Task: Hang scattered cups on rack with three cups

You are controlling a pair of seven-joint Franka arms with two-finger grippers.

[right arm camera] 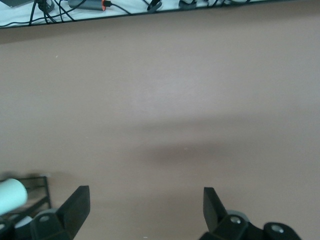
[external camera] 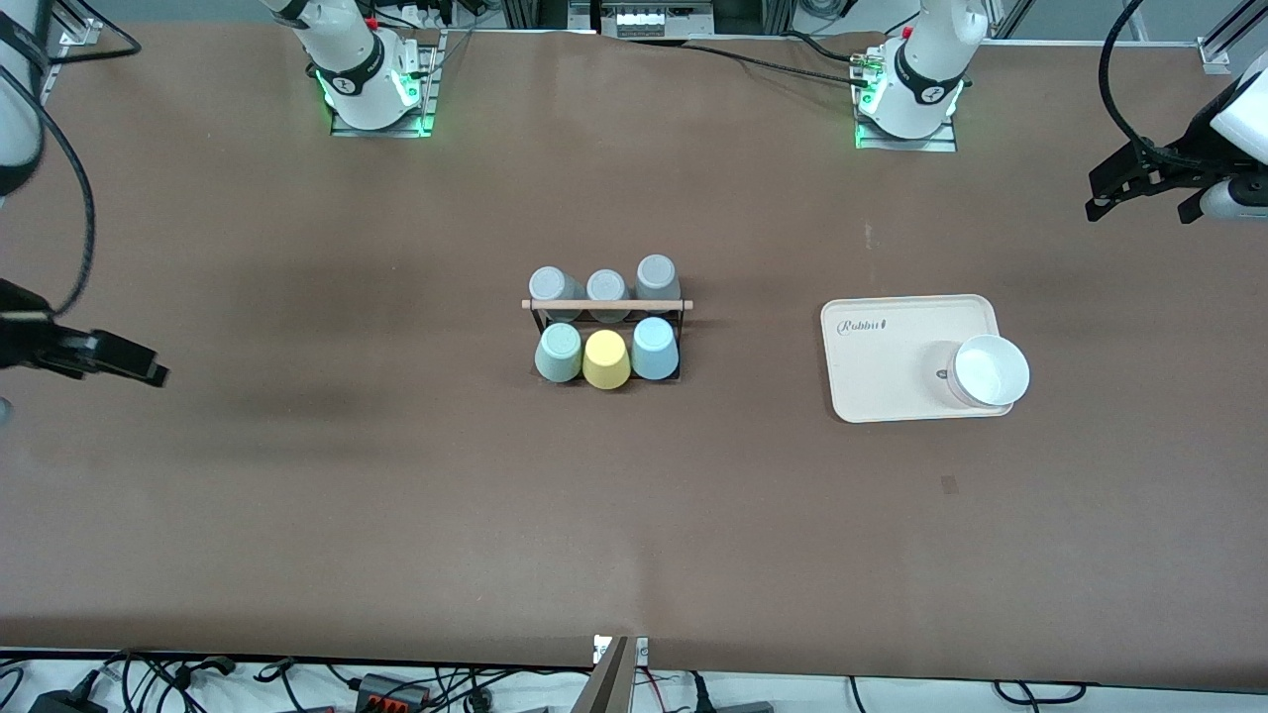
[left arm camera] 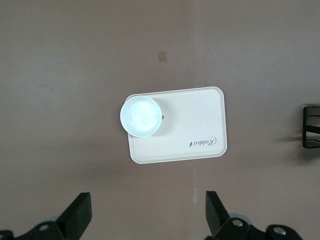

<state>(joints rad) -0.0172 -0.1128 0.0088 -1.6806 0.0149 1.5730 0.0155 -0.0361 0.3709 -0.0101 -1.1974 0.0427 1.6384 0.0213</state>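
Observation:
The black wire rack (external camera: 606, 304) with a wooden rod stands at the table's middle. The pale mint green cup (external camera: 559, 353) and the light blue cup (external camera: 654, 348) sit bottom-up on its row nearer the front camera, with a yellow cup (external camera: 605, 358) between them. My left gripper (external camera: 1139, 203) is open and empty, up over the left arm's end of the table; its wrist view (left arm camera: 147, 205) looks down on the tray. My right gripper (external camera: 129, 358) is open and empty over the right arm's end (right arm camera: 145, 200). A pale cup (right arm camera: 10, 195) on the rack's end shows in the right wrist view.
Three grey cups (external camera: 606, 287) sit bottom-up on the rack's row farther from the front camera. A cream tray (external camera: 892, 347) with a white cup (external camera: 989, 371) on it lies toward the left arm's end, also in the left wrist view (left arm camera: 200, 125). The rack's end (left arm camera: 311, 127) shows there too.

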